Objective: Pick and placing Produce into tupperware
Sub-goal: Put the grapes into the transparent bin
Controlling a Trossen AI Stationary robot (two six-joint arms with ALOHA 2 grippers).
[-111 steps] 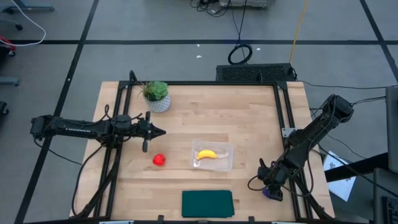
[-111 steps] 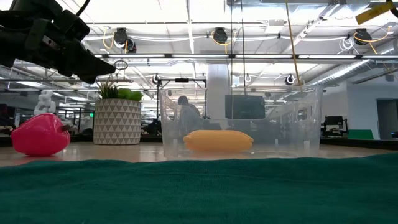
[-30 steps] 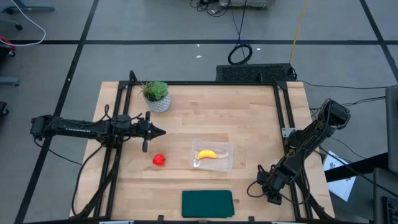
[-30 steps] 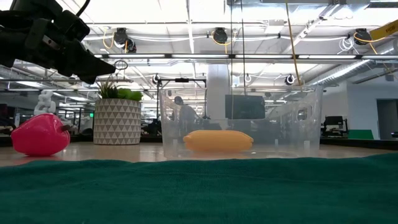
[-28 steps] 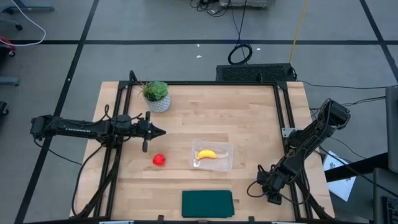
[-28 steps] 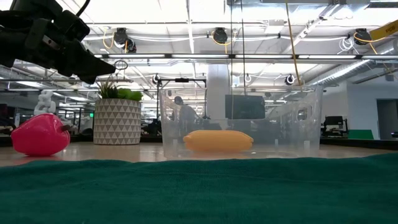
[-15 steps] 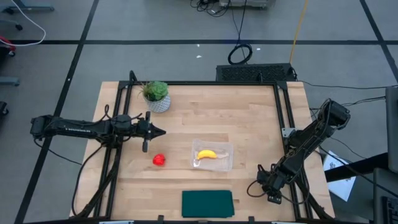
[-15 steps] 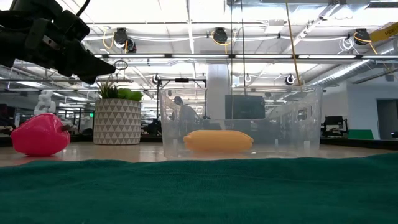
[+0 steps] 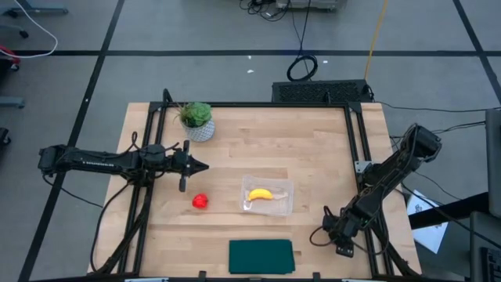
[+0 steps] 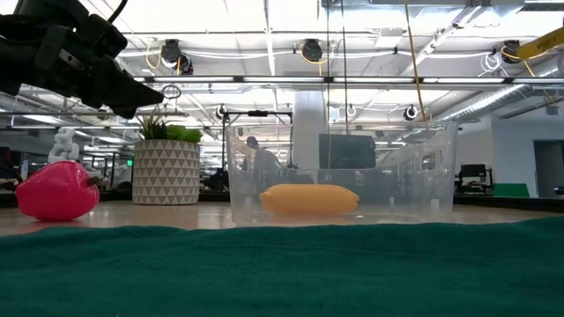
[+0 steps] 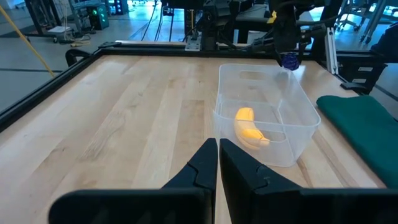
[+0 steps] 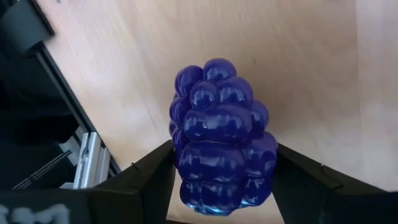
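From above, the right gripper [image 9: 338,241] sits low at the tabletop's [image 9: 274,141] right front corner; the idle left gripper [image 9: 197,165] hovers beyond the red round fruit [image 9: 200,201]. Left wrist view: its fingers [image 11: 205,163] are pressed together. Right wrist view: fingers [image 12: 149,171] clamp the glossy, lumpy purple grape bunch [image 12: 221,134] across its wide middle; it looks light, stiff and slippery.

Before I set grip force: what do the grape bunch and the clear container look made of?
The grape bunch, between the right gripper fingers, looks like glossy moulded plastic or rubber: bright highlights on each smooth purple bump; hardness cannot be told. The container looks like thin clear plastic, slightly frosted: the banana and the wood show through its walls.
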